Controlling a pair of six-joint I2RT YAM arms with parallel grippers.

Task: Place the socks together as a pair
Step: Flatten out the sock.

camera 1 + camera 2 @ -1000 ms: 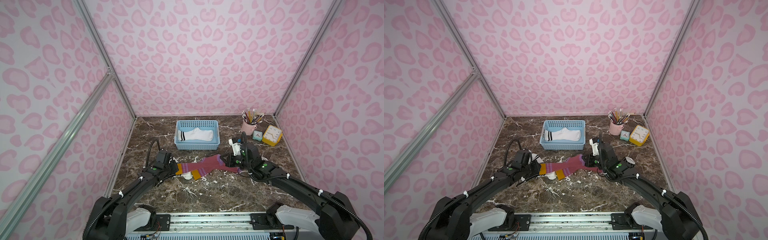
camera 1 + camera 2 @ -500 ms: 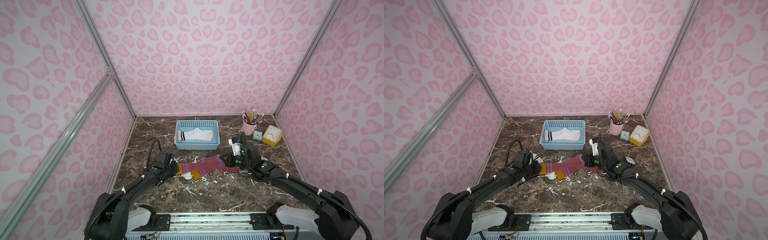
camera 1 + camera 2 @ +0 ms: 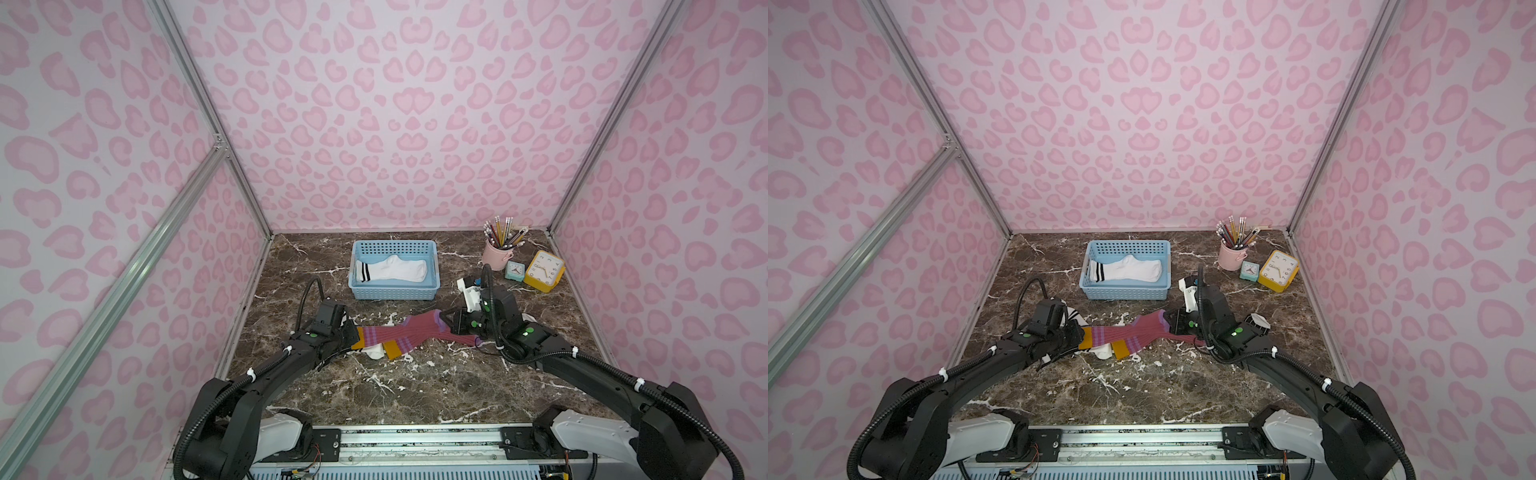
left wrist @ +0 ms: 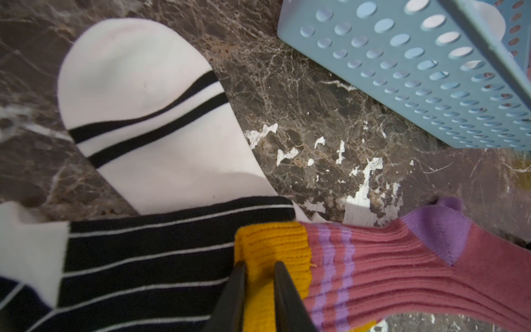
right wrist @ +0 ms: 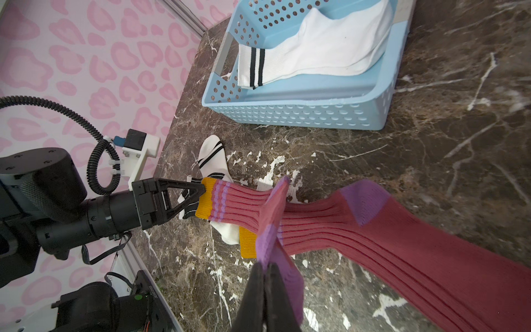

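Note:
Two maroon ribbed socks lie across each other mid-table, seen in both top views. My left gripper is closing on the mustard cuff of one maroon sock. My right gripper is shut on that same sock's purple toe, so it hangs between the two. The second maroon sock lies flat beneath. A white sock with two black bands and a black sock with thin white stripes lie under the left gripper. Another white sock rests in the blue basket.
At the back right stand a pink pencil cup, a small teal clock and a yellow clock. Pink patterned walls close in the marble table on three sides.
My left gripper's jaws have narrowed onto the mustard cuff. Both arms and the socks have stayed almost where they were.

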